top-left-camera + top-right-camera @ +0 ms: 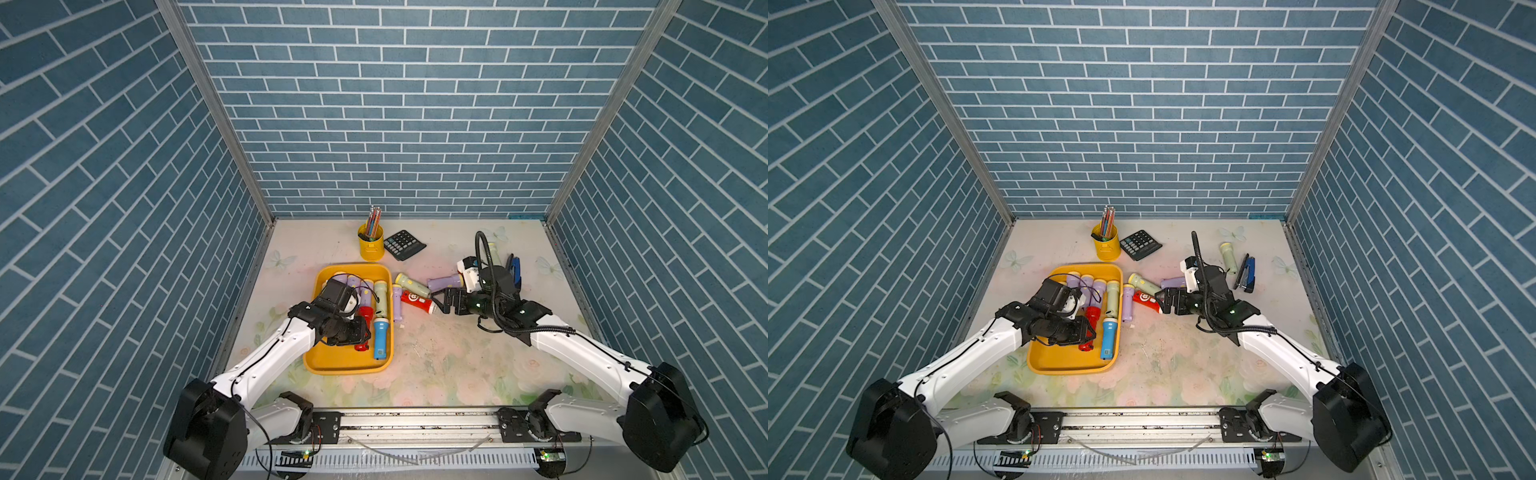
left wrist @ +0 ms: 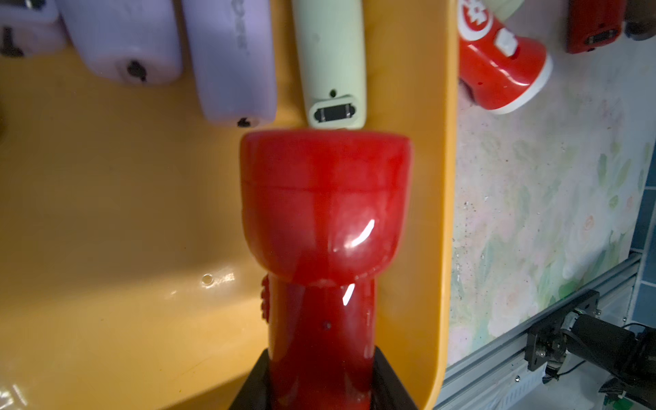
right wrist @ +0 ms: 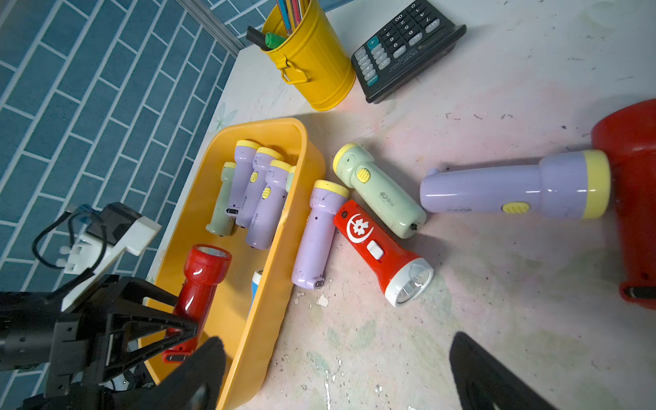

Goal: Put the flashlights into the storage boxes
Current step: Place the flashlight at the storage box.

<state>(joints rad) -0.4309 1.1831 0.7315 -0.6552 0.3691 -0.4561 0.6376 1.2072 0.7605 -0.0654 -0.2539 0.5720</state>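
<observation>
Placing is the step in hand. The left gripper point(image 2: 321, 388), jaws closed tight on the barrel of a glossy red plastic flashlight point(image 2: 326, 213), holds it over the inside of the shallow orange-yellow plastic tray point(image 2: 445, 184). Its flared head stops just short of the tail of a pale green flashlight point(image 2: 332, 64) that lies there with lilac flashlights point(image 3: 266, 209) and a blue flashlight point(image 1: 380, 338). Whether the red one touches the tray floor cannot be told. The next move appears to call for lowering it onto the bare floor and parting the jaws. The right gripper point(image 3: 337, 339), jaws spread wide and empty, hangs over the flowered tabletop point(image 1: 457, 365) near an orange-red flashlight with a white head point(image 3: 381, 248). That is probably its next pick, and it would need the jaws set across the barrel. Also outside the tray are a lilac flashlight against the tray wall point(image 3: 314, 238), a second pale green flashlight point(image 3: 380, 195) and a long lilac flashlight with a yellow head point(image 3: 514, 191). The orange-red flashlight bears a white crescent-and-flower emblem and no words. The black desk calculator point(image 3: 404, 49) shows digits and a plus key, but its brand line is too small to read. Embossed marks on the green and lilac barrels are illegible.
</observation>
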